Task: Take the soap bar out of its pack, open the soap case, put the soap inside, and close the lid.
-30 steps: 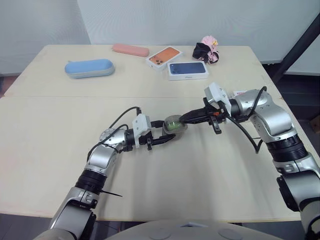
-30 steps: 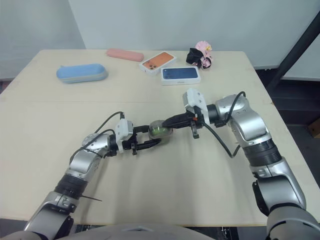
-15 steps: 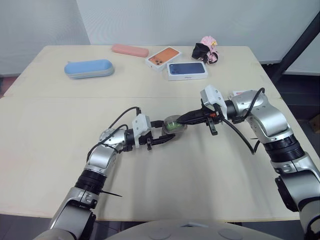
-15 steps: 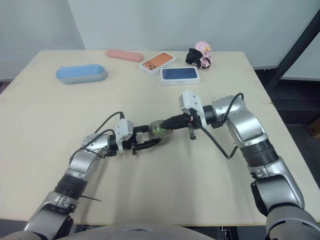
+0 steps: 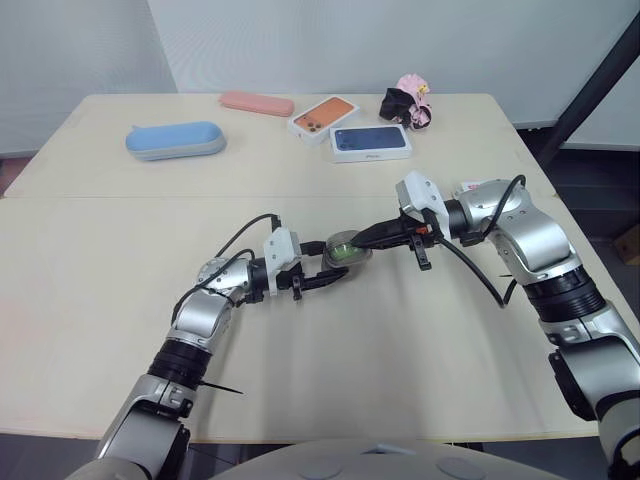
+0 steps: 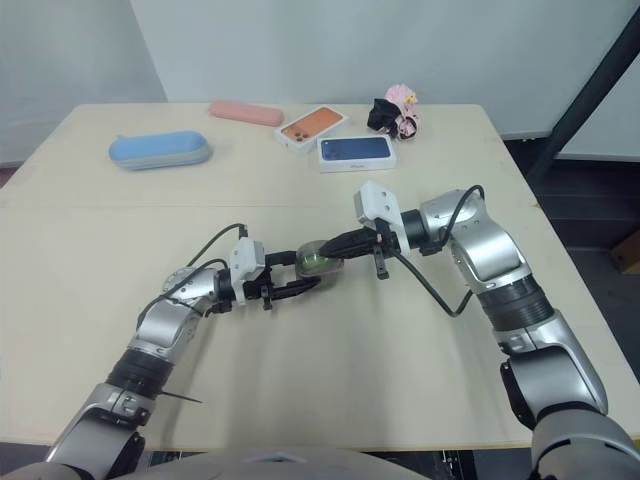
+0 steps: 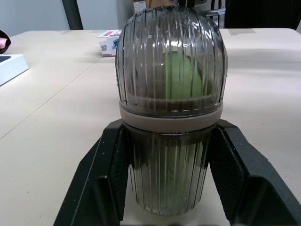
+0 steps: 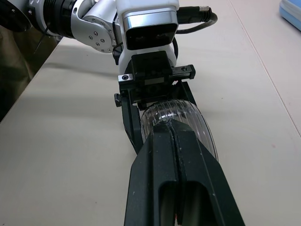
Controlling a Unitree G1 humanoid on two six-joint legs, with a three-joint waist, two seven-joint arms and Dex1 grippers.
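A clear ribbed soap case (image 5: 345, 250) with its lid down lies at the table's middle, and the green soap (image 7: 181, 75) shows through the lid. My left gripper (image 5: 338, 264) is shut on the soap case, one black finger (image 7: 106, 165) on each side of its lower half. My right gripper (image 5: 365, 240) reaches in from the right, shut, its joined fingers (image 8: 175, 150) lying along the top of the lid. The white and red soap pack (image 5: 478, 186) sits on the table behind my right forearm.
Along the far edge lie a blue oblong case (image 5: 176, 140), a pink case (image 5: 258, 103), an orange phone box (image 5: 325, 115), a dark blue phone box (image 5: 371, 141) and a pink-and-black bundle (image 5: 406, 100). Bare tabletop surrounds the soap case.
My right arm has barely moved, keeping its shut fingers over the case lid. The left gripper and the case have stayed put.
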